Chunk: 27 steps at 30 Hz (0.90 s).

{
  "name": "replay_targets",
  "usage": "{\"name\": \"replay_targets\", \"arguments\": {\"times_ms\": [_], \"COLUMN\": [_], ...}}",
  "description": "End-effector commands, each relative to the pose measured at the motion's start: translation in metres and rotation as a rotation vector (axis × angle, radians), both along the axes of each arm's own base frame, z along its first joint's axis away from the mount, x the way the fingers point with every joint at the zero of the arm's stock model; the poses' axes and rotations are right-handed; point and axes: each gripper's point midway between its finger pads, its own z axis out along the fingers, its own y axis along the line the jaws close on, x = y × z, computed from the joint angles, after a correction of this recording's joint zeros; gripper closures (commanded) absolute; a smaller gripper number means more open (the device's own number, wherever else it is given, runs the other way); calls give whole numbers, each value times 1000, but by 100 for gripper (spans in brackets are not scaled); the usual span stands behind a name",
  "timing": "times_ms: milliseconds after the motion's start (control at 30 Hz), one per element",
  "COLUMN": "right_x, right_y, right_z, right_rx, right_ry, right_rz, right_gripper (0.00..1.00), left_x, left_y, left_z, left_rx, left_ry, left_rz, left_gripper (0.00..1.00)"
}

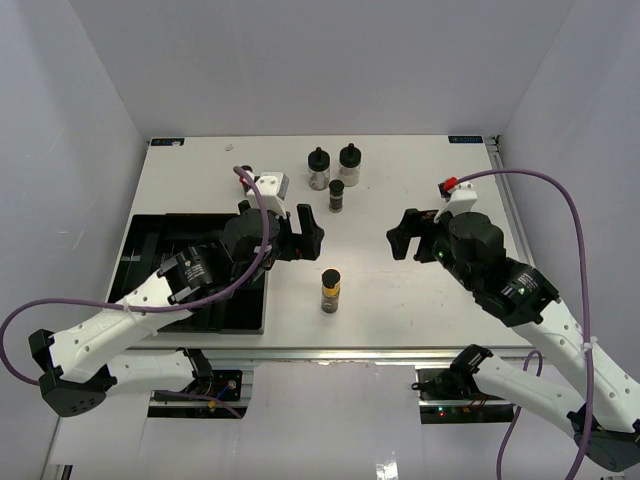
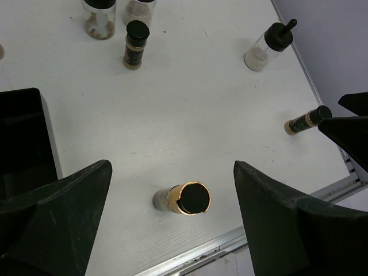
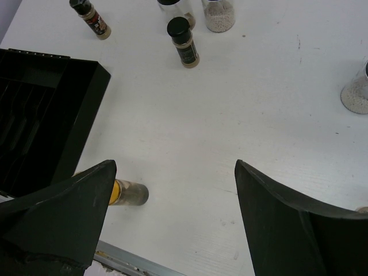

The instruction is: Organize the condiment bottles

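Note:
A slim yellow-labelled bottle (image 1: 331, 290) stands near the table's front edge, between the two arms. In the left wrist view it (image 2: 187, 198) stands below and between the open fingers. A dark slim bottle (image 1: 337, 195) and two squat bottles (image 1: 319, 168) (image 1: 350, 162) stand at the back. My left gripper (image 1: 308, 236) (image 2: 172, 169) is open and empty above the table. My right gripper (image 1: 404, 236) (image 3: 175, 167) is open and empty, and the yellow bottle (image 3: 129, 193) shows beside its left finger. Another squat bottle (image 2: 267, 46) and a slim bottle (image 2: 305, 119) stand at the right.
The black slotted tray (image 1: 150, 262) lies at the left front, under my left arm; it also shows in the right wrist view (image 3: 46, 109). One more slim bottle (image 3: 89, 17) stands behind the tray. The table's metal front edge (image 1: 400, 352) runs close in front of the yellow bottle.

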Motion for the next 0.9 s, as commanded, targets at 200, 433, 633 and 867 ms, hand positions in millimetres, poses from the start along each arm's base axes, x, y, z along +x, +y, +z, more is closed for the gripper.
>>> {"name": "replay_targets", "arguments": {"times_ms": [200,433,633,867], "right_x": [-4,-9,-9,-9], "right_y": [-4,-9,-10,-10], "right_z": [34,32,26,20], "right_rx": [54,62,34,24], "right_ry": [-103,-151,-143,-136], "right_rz": [17,30,30,33], "right_gripper": [10,10,10,10], "left_x": [-1,-10,-20,-28], "left_y": [-5,-32,-49,-59], "left_z": [-15,-59,-76,-104], "left_rx": [99,195,212,288], "left_ry": [43,140,161,235], "left_rz": [-34,-156,-231,-250], "left_gripper": [2,12,12,13]}}
